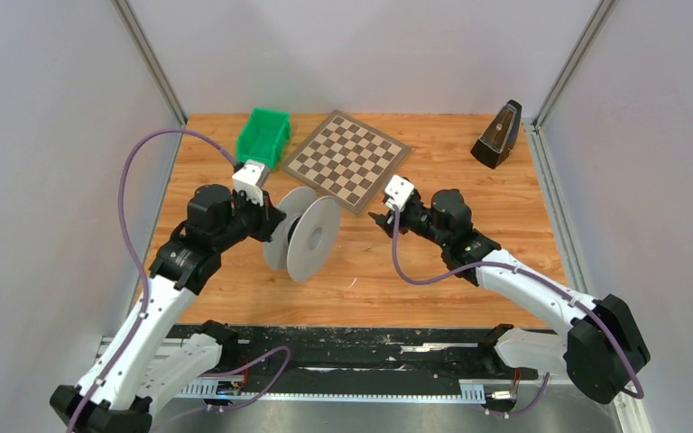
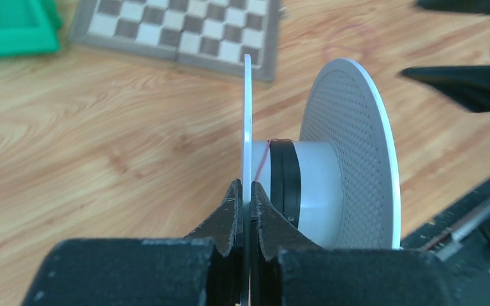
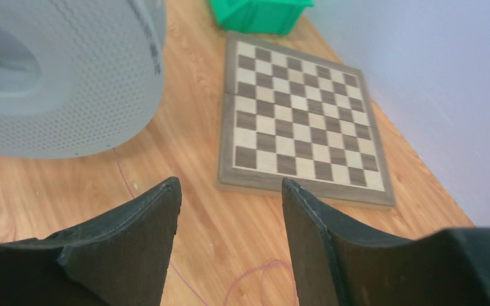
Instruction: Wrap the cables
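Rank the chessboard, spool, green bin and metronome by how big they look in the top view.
Largest: chessboard
Next: spool, held up in the air by the left claw
Then: green bin
Smallest: metronome

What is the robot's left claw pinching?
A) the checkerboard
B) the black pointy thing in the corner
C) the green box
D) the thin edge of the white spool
D: in the left wrist view, the left claw is shut on the thin edge of one disc of the white spool.
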